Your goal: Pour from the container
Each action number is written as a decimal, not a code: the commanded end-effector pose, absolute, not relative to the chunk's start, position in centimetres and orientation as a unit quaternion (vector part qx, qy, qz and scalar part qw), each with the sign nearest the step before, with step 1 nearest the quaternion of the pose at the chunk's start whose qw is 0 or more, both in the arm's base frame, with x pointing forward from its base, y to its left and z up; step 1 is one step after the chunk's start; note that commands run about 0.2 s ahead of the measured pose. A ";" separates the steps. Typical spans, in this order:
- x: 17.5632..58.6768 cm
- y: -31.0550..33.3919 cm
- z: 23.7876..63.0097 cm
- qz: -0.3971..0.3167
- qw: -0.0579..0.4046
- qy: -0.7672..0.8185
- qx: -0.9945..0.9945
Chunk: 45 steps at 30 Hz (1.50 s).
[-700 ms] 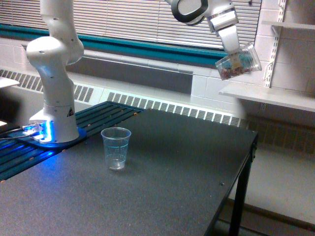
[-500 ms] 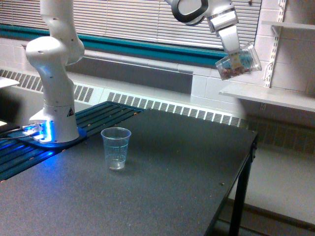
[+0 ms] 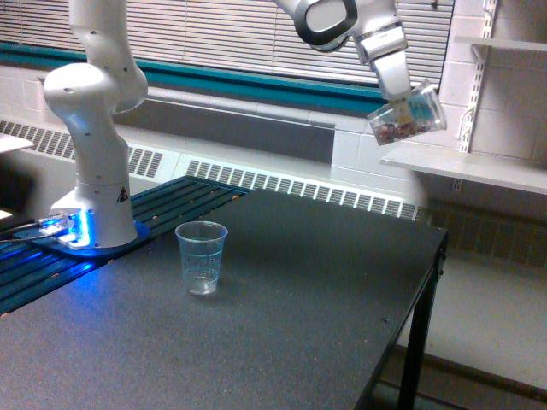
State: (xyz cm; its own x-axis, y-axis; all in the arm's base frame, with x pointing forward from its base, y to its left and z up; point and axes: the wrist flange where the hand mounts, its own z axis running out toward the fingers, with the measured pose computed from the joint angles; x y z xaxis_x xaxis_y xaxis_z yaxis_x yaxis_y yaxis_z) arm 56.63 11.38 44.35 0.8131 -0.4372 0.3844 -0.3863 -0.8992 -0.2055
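Gripping the small clear plastic tumbler (image 3: pixel 408 114) of reddish-brown bits, tilted high beyond the desk's (image 3: pixel 325 282) far edge, the end effector (image 3: pixel 395 94) hasn't begun pouring; contents remain inside.

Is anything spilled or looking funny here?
Nothing is spilled. One odd thing: the gripper holds the tumbler of bits tipped on its side, high up near the shelf, far from the measuring cup on the table.
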 end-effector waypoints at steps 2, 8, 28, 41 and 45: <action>55.2 8.1 44.3 -0.224 0.046 0.240 -0.943; 53.1 6.1 43.5 -0.220 0.034 0.254 -0.941; 45.2 0.8 40.9 -0.203 -0.011 0.274 -0.940; 39.9 -2.4 38.5 -0.178 -0.040 0.298 -0.937; 38.2 -3.4 37.7 -0.170 -0.045 0.310 -0.934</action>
